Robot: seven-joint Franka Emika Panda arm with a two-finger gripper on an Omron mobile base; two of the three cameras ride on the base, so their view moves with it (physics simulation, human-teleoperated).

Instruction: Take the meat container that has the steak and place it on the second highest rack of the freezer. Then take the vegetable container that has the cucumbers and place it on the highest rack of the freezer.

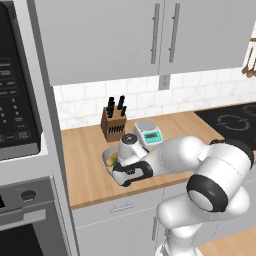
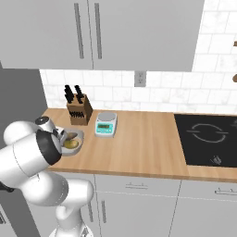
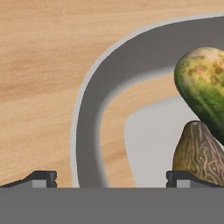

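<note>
over the vegetable container's (image 3: 89, 131) rim, fingers (image 3: 41, 178) spread wide, holding nothing.

Cucumbers (image 3: 205, 83) cut off at frame edge

The grey vegetable container (image 3: 89, 127) sits flat on the wooden counter; two mottled green cucumbers (image 3: 203, 87) (one leaning over the other) lie inside, against one side.

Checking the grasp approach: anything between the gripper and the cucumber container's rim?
Nothing visible. The open gripper straddles the container's grey wall, one fingertip outside over the counter, the other inside beside the cucumbers. Contact can't be told.
</note>
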